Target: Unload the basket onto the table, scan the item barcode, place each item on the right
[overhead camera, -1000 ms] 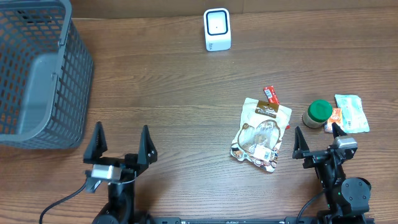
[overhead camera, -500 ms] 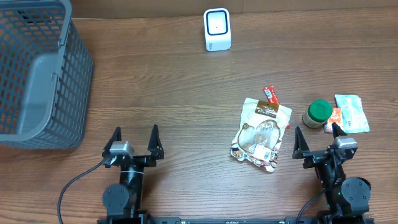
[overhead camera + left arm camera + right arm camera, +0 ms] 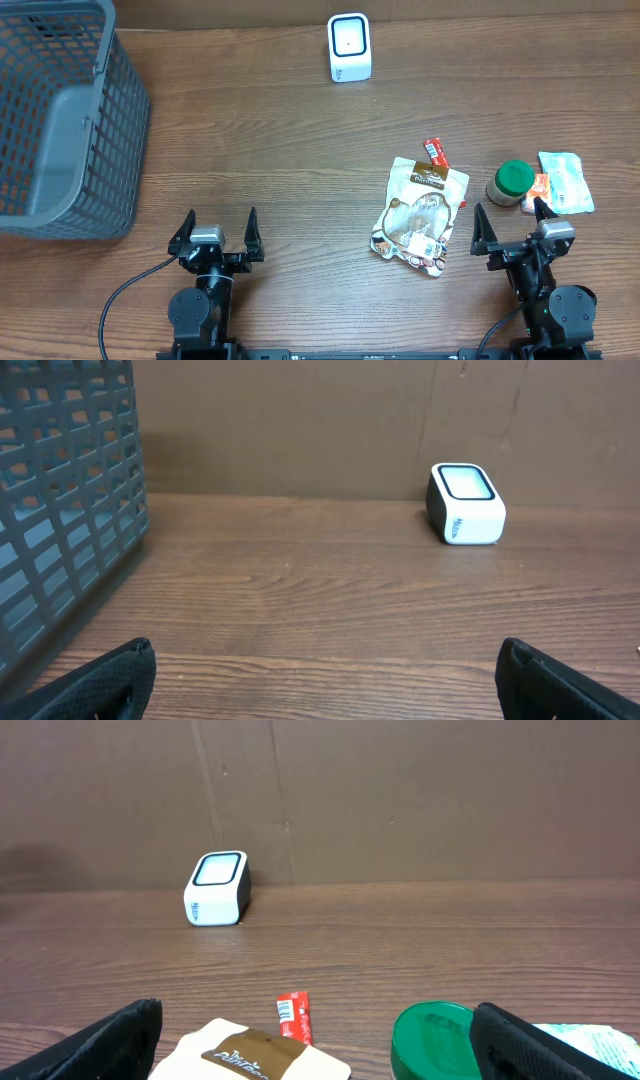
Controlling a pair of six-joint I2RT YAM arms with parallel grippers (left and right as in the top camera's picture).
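Snack pouch (image 3: 420, 215) lies flat just ahead and to the left of the right pincer (image 3: 509, 218). It looks soft, light and a bit slippery, so a thin edge is likely the best spot to pinch. Both pincers, the left pincer (image 3: 219, 222) too, stand wide and hold nothing.

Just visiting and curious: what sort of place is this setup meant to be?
Likely a mock shop checkout: a white barcode scanner, a grey shopping basket, and packaged goods like the snack pouch.
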